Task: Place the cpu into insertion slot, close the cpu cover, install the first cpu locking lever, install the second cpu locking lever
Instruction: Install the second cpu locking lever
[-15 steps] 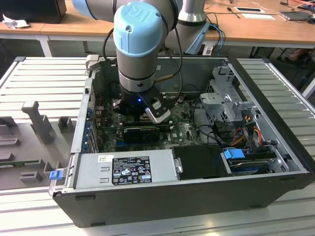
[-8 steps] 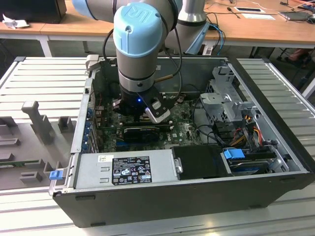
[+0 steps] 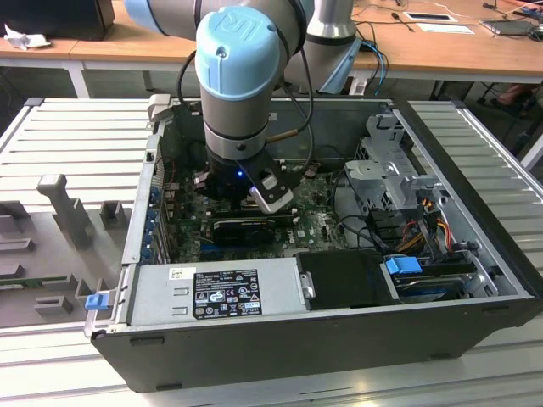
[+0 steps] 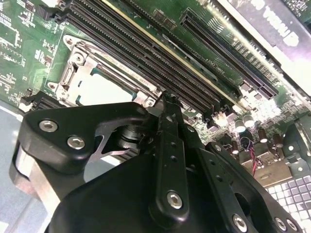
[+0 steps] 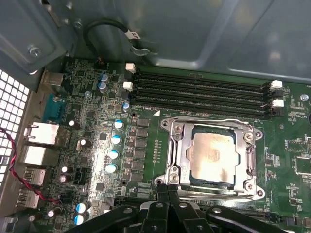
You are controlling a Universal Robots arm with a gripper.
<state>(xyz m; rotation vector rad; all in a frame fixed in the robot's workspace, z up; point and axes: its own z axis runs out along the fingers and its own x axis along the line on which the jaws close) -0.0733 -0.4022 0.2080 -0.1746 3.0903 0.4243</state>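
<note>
In the exterior view I see my grey and pale-blue robot arm [image 3: 242,76] reaching straight down into an open black desktop computer case [image 3: 339,339] that lies on its side on a ribbed grey metal table [image 3: 76,136]. The black gripper [image 3: 254,203] sits low over the green motherboard [image 3: 318,222], just above a black graphics card [image 3: 242,229]. A silver power supply box [image 3: 216,292] lies along the case's near wall, and a small blue plastic clip [image 3: 97,299] is attached to the case's near-left corner.

In the second wrist view the gripper's black metal fingers [image 4: 167,145] come together into one narrow tip, clenched with nothing between them. That tip hangs just beside the edge of the square processor insertion slot [image 4: 104,80], next to the long black memory slots [image 4: 146,53].

In the first wrist view the small square pale silver cpu [image 5: 212,152] lies flat inside the insertion slot [image 5: 192,160]. The thin grey metal cpu cover [image 5: 177,145] is folded down around it, framing the chip through its square opening. I cannot tell whether the locking levers are latched. The clenched gripper tip [image 5: 167,191] is right at the cover's near edge. Four black memory slots [image 5: 199,92] run beside the socket, and a row of blue-topped silver capacitors [image 5: 115,145] stands on the board near it.
</note>
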